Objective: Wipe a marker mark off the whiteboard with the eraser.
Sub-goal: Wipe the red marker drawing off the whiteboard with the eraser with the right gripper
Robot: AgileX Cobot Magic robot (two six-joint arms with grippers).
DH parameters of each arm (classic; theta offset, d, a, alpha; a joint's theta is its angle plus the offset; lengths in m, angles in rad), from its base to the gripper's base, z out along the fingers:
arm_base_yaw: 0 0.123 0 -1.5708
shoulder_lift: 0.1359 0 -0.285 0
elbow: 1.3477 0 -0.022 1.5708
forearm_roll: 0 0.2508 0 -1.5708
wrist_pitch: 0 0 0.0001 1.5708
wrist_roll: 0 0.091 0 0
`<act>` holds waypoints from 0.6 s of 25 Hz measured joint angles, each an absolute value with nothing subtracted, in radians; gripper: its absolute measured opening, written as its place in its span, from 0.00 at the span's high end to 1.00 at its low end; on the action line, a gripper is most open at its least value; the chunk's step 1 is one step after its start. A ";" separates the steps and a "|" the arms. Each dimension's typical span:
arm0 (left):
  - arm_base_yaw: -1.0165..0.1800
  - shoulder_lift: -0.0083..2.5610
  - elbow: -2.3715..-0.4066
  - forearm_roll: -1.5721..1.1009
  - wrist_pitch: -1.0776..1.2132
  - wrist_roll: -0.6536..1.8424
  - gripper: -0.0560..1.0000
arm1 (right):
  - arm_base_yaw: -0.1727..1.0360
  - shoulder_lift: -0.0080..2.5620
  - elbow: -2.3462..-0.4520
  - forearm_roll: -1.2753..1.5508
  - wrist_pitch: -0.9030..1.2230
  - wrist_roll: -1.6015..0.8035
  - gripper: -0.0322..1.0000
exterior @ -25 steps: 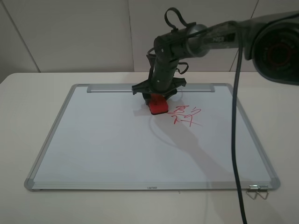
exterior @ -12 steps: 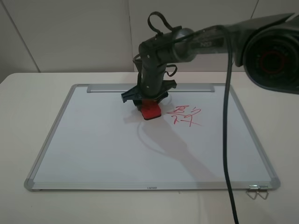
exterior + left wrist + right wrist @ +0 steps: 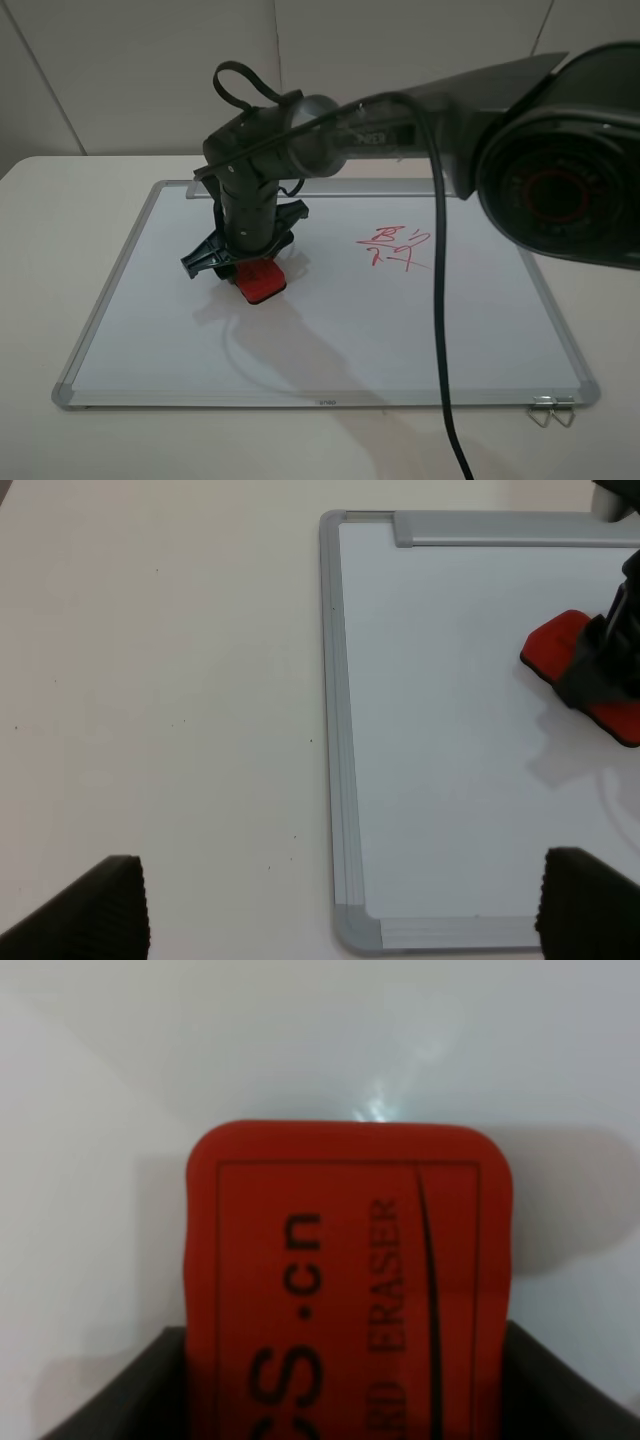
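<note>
The red eraser (image 3: 261, 281) rests flat on the whiteboard (image 3: 400, 330), left of its middle, and my right gripper (image 3: 255, 268) is shut on it from above. The right wrist view shows the eraser (image 3: 350, 1290) with black lettering, clamped between dark fingers (image 3: 110, 1390) over the white board (image 3: 300, 1040). In the left wrist view the eraser (image 3: 560, 645) and right gripper (image 3: 605, 670) sit on the board (image 3: 440, 780). My left gripper (image 3: 340, 910) hangs open off the board. A looping red scribble with a tail line shows.
A red zigzag scribble with a slanted underline (image 3: 392, 248) sits right of the board's middle. The silver tray strip (image 3: 400, 187) lines the far edge. A black cable (image 3: 440, 330) hangs across the board. A metal clip (image 3: 552, 410) lies by the near right corner.
My right arm has swept the eraser from the board's upper middle, beside the zigzag scribble, leftward and toward the near edge.
</note>
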State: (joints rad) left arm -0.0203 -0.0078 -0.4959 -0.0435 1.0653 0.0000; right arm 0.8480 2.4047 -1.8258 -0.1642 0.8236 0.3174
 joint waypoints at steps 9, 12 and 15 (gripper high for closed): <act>-0.020 -0.008 -0.496 -0.043 1.065 0.000 0.21 | 0.791 2.405 -1.826 -0.136 0.824 0.300 0.48; -0.020 -0.008 -0.496 -0.043 1.065 0.000 0.21 | 0.723 2.405 -1.826 -0.136 0.824 0.300 0.48; -0.020 -0.008 -0.496 -0.043 1.065 0.000 0.21 | 0.651 2.405 -1.828 -0.136 0.824 0.300 0.48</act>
State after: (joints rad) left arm -0.0203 -0.0078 -0.4959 -0.0435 1.0653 0.0000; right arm 0.6507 2.4050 -1.8278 -0.1361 0.8237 0.3003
